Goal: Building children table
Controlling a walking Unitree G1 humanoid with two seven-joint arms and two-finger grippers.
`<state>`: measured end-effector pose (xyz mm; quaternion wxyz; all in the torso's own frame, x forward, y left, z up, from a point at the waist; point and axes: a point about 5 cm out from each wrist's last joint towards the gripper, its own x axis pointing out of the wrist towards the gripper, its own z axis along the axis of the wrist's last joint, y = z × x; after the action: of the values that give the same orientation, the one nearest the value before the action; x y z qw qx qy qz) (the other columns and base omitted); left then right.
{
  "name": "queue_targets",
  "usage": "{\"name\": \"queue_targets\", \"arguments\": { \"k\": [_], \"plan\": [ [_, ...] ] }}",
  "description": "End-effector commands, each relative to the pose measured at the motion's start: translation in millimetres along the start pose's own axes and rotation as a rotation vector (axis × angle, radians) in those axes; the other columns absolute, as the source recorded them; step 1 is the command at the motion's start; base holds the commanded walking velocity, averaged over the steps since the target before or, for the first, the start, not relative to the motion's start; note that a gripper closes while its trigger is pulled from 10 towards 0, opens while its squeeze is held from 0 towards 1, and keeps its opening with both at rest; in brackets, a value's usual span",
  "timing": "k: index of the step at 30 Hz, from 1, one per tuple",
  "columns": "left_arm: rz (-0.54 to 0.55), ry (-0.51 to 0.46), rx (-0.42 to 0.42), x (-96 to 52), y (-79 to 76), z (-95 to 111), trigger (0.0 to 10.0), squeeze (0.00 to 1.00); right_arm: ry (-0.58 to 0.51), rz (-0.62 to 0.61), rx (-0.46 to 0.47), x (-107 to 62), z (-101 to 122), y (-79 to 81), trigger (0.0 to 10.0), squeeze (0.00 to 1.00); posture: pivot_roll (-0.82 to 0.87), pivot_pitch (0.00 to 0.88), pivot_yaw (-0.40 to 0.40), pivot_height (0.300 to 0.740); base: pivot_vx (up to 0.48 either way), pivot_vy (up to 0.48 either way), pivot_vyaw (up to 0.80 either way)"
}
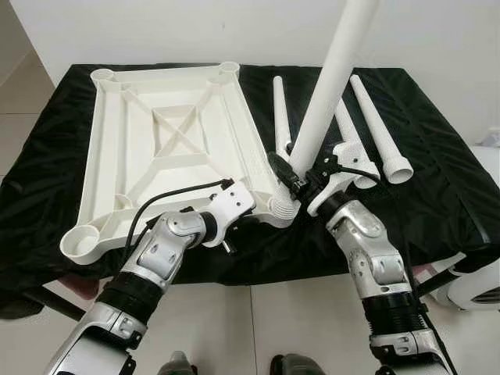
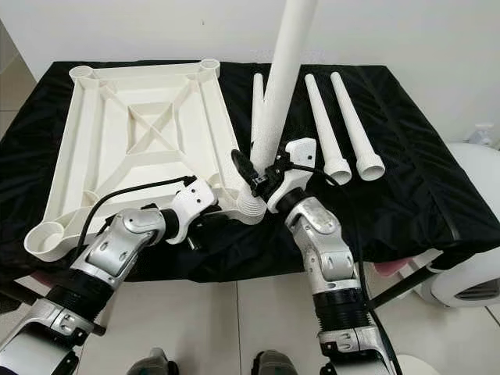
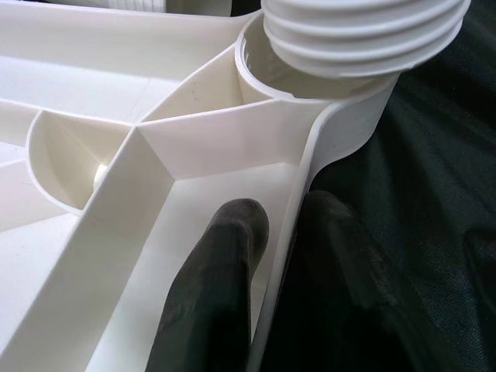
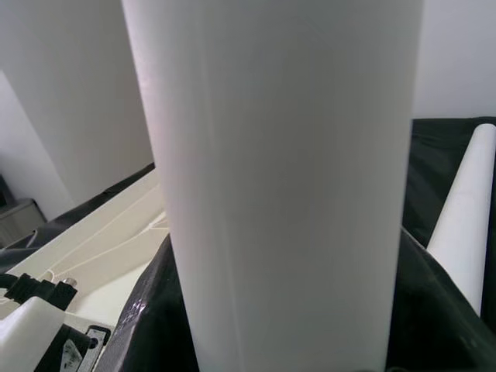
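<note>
Black cloth (image 1: 437,195) covers the low work surface before me, against a white wall, with pale tile floor (image 1: 258,320) at my feet.

Item: white plastic tabletop (image 1: 168,141), lying underside up, ribs and corner sockets exposed, long axis running away from me.

Item: table leg (image 1: 332,86), white, tapered, held by my right gripper (image 1: 301,178), whose fingers are clamped round its lower part. Its long axis stands nearly upright, leaning slightly to the right at the top; its threaded end (image 3: 364,35) points down into the near right corner socket (image 3: 267,77).

Item: three spare legs (image 2: 348,125), lying on the cloth to the tabletop's right, long axes running away from me, wide ends nearer.

Item: my left gripper (image 3: 283,256), fingers narrowly pinching the tabletop's rim wall just beside that socket, one inside, one outside.
</note>
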<state>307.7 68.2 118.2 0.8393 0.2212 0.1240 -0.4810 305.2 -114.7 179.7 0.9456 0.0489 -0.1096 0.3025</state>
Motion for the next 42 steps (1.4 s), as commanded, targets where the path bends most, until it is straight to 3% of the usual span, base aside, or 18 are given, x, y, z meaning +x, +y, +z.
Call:
{"name": "queue_targets", "arguments": {
  "k": [1,19,31,42],
  "plan": [
    [-0.034,0.060,-0.012,2.6,-7.2,-12.3,10.0,0.00,0.018,-0.009,-0.006,-2.3,-8.6,-0.7,10.0,0.00,-0.03,0.010,-0.013,0.740,0.000,0.000,0.00],
    [-0.025,0.043,-0.020,4.7,-9.5,-9.0,10.0,0.00,0.059,-0.103,-0.012,-1.6,-23.7,-13.7,10.0,0.00,-0.03,0.000,-0.028,0.740,0.000,0.000,0.00],
    [-0.028,0.038,-0.021,5.5,-11.6,-7.9,10.0,0.00,0.089,-0.118,0.025,5.6,-37.1,-10.3,10.0,0.00,-0.03,0.000,-0.030,0.740,0.000,0.000,0.00],
    [-0.024,0.035,-0.022,3.3,-11.8,-7.7,10.0,0.00,0.098,-0.086,-0.084,0.3,-40.8,-5.1,10.0,0.00,-0.03,0.000,-0.034,0.740,0.000,0.000,0.00]
  ]
}}
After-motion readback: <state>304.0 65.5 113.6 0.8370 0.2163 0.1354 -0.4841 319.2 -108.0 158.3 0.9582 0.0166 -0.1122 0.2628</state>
